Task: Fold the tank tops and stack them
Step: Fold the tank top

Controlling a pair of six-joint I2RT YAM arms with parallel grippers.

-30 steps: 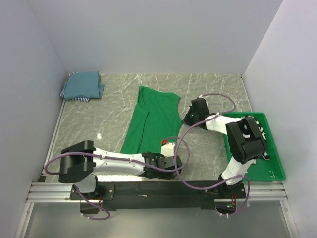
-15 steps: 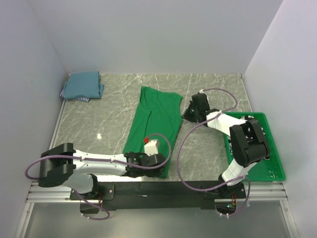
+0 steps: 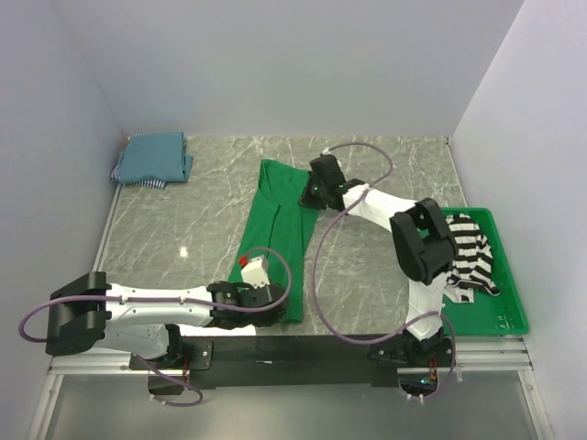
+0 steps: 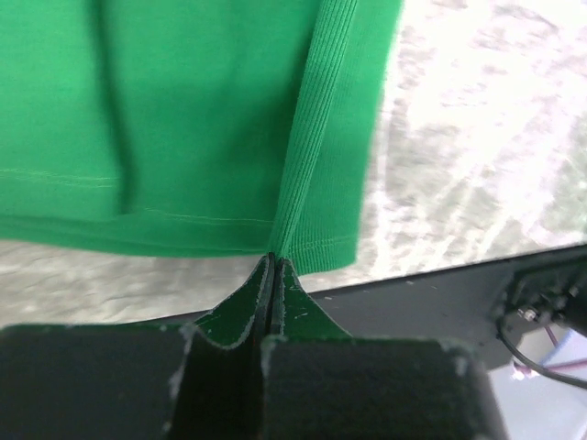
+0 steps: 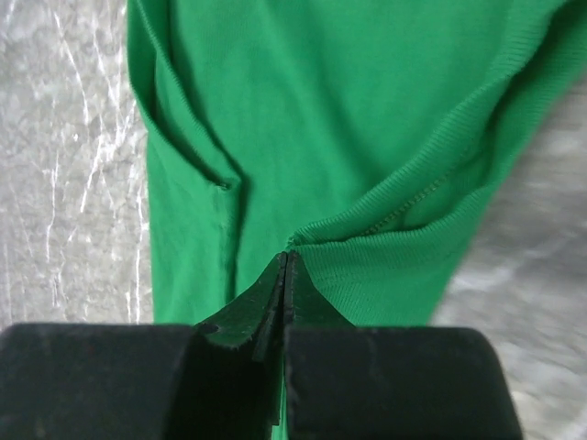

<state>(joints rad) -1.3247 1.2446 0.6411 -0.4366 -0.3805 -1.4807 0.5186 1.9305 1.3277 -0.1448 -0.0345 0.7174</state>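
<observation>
Folding of the plain bright green fabric tank top point(image 3: 280, 229) is proceeding lengthwise.
Overhead, the left tool point(image 3: 272, 307) and right tool point(image 3: 310, 194) are pinching its near hem and far end on the grey marble counter point(image 3: 211, 211); next, I judge, both are needing to carry that edge across evenly. Only this view is showing the black-and-white striped tank top point(image 3: 468, 252) lying in the green plastic tray point(image 3: 514, 321). Left wrist view is showing jaws clamped on the hem; right wrist view, on ribbed trim.

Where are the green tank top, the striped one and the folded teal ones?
green tank top point(image 3: 275, 229), top view, its middle
striped tank top point(image 3: 472, 257), top view, its middle
folded teal tops point(image 3: 156, 156), top view, upper layer
</observation>
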